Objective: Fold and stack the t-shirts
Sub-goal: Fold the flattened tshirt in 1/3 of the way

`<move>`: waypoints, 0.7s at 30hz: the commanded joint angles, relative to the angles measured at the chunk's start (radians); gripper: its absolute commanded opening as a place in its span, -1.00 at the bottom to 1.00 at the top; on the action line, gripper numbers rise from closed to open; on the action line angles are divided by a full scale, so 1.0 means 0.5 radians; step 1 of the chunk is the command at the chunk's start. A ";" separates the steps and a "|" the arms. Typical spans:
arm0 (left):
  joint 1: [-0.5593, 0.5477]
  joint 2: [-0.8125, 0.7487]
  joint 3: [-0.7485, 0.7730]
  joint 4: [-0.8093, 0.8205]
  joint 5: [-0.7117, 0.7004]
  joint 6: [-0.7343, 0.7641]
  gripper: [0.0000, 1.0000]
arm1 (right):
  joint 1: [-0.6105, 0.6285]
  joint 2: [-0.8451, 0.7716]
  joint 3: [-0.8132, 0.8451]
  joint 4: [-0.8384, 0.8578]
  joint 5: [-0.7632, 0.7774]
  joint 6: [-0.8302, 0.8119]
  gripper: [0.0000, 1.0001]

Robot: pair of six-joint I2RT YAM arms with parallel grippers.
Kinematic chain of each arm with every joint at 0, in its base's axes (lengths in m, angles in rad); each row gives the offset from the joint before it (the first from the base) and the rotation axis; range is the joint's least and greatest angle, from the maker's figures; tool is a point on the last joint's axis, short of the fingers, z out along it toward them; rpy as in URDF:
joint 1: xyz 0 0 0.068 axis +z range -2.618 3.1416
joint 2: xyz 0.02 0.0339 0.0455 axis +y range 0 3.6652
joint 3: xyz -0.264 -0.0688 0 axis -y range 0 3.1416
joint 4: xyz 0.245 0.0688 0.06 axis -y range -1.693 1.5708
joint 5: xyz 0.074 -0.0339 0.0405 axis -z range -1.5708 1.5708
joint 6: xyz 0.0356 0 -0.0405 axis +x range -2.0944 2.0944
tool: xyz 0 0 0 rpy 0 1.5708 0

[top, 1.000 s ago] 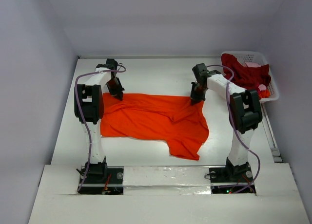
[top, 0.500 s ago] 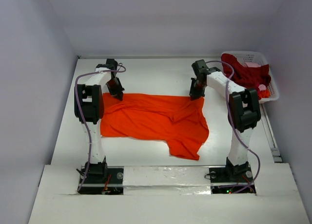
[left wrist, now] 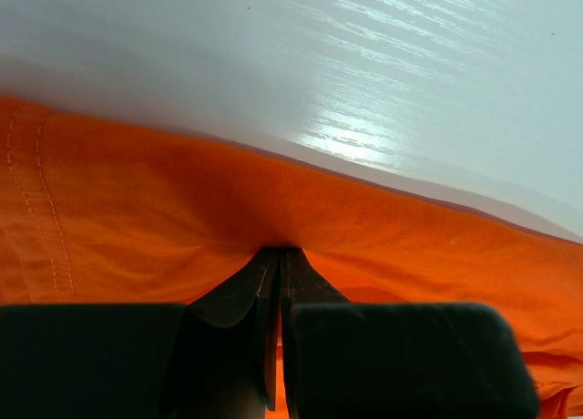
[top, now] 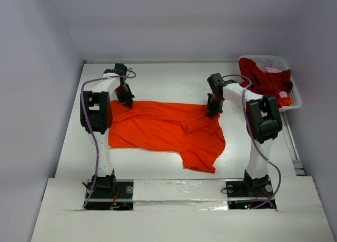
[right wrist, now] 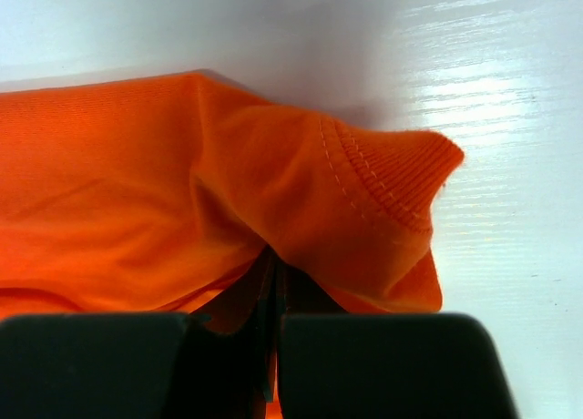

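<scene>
Two grippers are closed on the far edge of one garment. The left gripper (left wrist: 280,255) is seen with its jaws pressed together on a pinch of orange cloth. The right gripper (right wrist: 273,260) is likewise clamped, with a stitched, ribbed edge bunched just above its tips.

In the overhead view, the left grip is placed at the far-left corner of the orange-red t-shirt (top: 168,129) and the right grip at its far-right corner. The garment's far edge is thus held between them along the 9-to-3 o'clock line. From both grips the body of the shirt is spread toward 6 o'clock, toward the arm bases, and one wrinkled flap is trailed out at about 6 to 7 o'clock from the right grip.

The long axis is therefore judged to run crosswise, and neither arm is judged nearer, since each corner is held by the arm on its own side. A fold is judged to call for both corners to be lifted and carried together toward 6 o'clock, over the near edge.

The shirt is laid on the white table (top: 158,79), roughly at its centre. At 2 o'clock from the right grip, well apart, the dark crimson t-shirt (top: 266,81) is heaped in the white basket (top: 295,100) with a bit of pink cloth (top: 273,70), not yet folded.
</scene>
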 commanded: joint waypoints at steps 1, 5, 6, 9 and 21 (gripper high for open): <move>0.012 -0.026 0.042 0.008 -0.008 0.016 -1.00 | -0.008 -0.024 -0.030 0.055 -0.009 0.037 -1.00; 0.012 -0.035 0.036 0.011 0.007 0.016 -1.00 | -0.008 0.136 0.108 0.006 -0.009 0.056 -1.00; 0.012 -0.032 0.036 0.011 0.007 0.016 -1.00 | -0.008 0.163 0.145 -0.015 -0.009 0.062 -1.00; 0.012 -0.029 0.039 0.014 0.016 0.013 -1.00 | -0.008 0.280 0.323 -0.080 0.000 0.074 -1.00; 0.012 0.076 0.189 -0.010 0.028 -0.002 -1.00 | -0.140 0.556 0.851 -0.303 0.049 0.095 -1.00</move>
